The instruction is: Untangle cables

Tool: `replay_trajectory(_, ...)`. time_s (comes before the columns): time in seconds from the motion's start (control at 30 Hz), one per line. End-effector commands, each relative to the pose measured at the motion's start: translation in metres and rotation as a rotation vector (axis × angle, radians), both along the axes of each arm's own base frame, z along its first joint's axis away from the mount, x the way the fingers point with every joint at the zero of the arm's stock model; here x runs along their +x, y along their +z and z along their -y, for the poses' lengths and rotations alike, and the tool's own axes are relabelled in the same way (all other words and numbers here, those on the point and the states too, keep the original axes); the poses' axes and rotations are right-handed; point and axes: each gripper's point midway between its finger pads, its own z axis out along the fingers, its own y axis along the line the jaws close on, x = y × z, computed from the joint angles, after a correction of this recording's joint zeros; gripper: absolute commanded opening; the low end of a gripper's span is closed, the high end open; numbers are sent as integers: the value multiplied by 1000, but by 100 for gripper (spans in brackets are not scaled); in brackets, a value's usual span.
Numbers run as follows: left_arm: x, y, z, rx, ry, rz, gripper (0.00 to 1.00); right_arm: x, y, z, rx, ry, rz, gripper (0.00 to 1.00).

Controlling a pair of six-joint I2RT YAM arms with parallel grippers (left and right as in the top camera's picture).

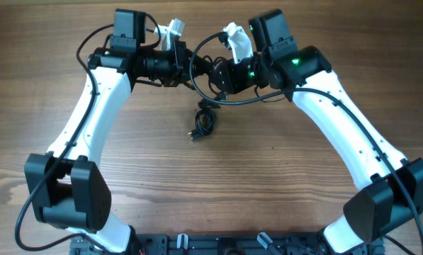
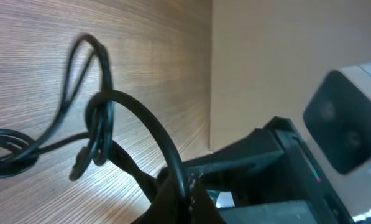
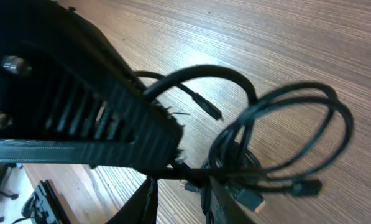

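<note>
The cables [image 1: 205, 120] are thin black cords; a small knotted bundle hangs down to the table between the two arms, and a loop rises between the grippers. My left gripper [image 1: 185, 67] is shut on one thicker strand, which arcs into its jaws [image 2: 186, 193]. Beyond it, thin loops of cable [image 2: 89, 99] dangle over the wood. My right gripper [image 1: 217, 74] faces the left one closely. In the right wrist view its fingers stand a little apart [image 3: 180, 183]; a taut strand crosses their tips and several loops [image 3: 284, 124] with a plug end [image 3: 306, 186] hang against the right finger.
The wooden table [image 1: 282, 163] spreads out in front of both arms. A beige wall [image 2: 266, 62] lies beyond the table's right edge. The right arm's black gripper and camera fill the lower right of the left wrist view. Both arm bases stand at the near corners.
</note>
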Motion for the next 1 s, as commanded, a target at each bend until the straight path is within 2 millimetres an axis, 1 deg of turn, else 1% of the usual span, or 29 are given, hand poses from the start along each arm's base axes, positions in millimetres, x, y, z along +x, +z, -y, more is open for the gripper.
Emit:
replay_trajectory(0.0,-36,51,19,-228,-208,52,4,28,-22,23,-110,-131,20,25)
replay_trajectory(0.07,-40,60,20,-272,-242,75,4,25,-20,19,-106,-72,46,25)
replay_trajectory(0.1,-41,62,20,-282,-251,77,4,21,-18,11,-82,10,73,26)
replay_trajectory(0.13,-41,63,20,-287,-254,75,4,19,-15,6,-62,57,93,26)
replay_trajectory(0.2,-42,63,20,-290,-255,71,4,18,-3,-8,5,146,154,27)
replay_trajectory(0.23,-42,63,20,-290,-255,70,4,19,0,-10,21,153,164,26)
replay_trajectory(0.3,-39,63,17,-288,-245,73,4,20,6,-10,63,164,164,27)
replay_trajectory(0.33,-34,62,10,-279,-219,76,4,24,8,-2,90,144,143,27)
replay_trajectory(0.37,-29,58,6,-257,-192,78,4,29,8,6,102,89,106,27)
replay_trajectory(0.4,-20,44,1,-184,-129,62,4,35,7,17,117,20,57,27)
replay_trajectory(0.43,-13,27,-4,-93,-64,32,4,38,6,23,128,-22,24,27)
replay_trajectory(0.47,-7,2,-11,40,14,-14,4,40,6,27,139,-48,0,27)
replay_trajectory(0.5,-7,-14,-17,134,60,-46,4,38,7,26,145,-34,2,27)
replay_trajectory(0.53,-9,-19,-17,155,61,-64,4,33,10,20,161,30,27,30)
replay_trajectory(0.57,-12,-18,-14,143,48,-69,4,27,14,14,177,91,49,33)
replay_trajectory(0.6,-14,-14,-11,114,29,-70,4,25,13,11,174,97,51,36)
replay_trajectory(0.63,-16,-11,-10,95,19,-73,4,25,12,10,172,99,51,36)
replay_trajectory(0.7,-21,-1,-6,31,-14,-80,4,26,5,5,172,99,32,31)
replay_trajectory(0.73,-23,4,-3,-1,-33,-79,4,26,-1,2,168,105,17,29)
replay_trajectory(0.77,-25,9,-1,-31,-52,-77,4,24,-7,-1,165,113,3,29)
replay_trajectory(0.8,-26,10,-1,-37,-54,-77,4,23,-12,-3,161,120,-7,29)
replay_trajectory(0.83,-25,10,-2,-37,-54,-70,4,19,-10,-6,173,168,12,31)
replay_trajectory(0.9,-23,11,-7,-40,-50,-62,4,9,-1,-13,222,268,49,43)
replay_trajectory(0.93,-22,11,-10,-40,-42,-64,4,6,0,-12,226,288,57,49)
replay_trajectory(0.97,-21,10,-13,-40,-35,-68,4,6,-1,-11,226,291,58,51)
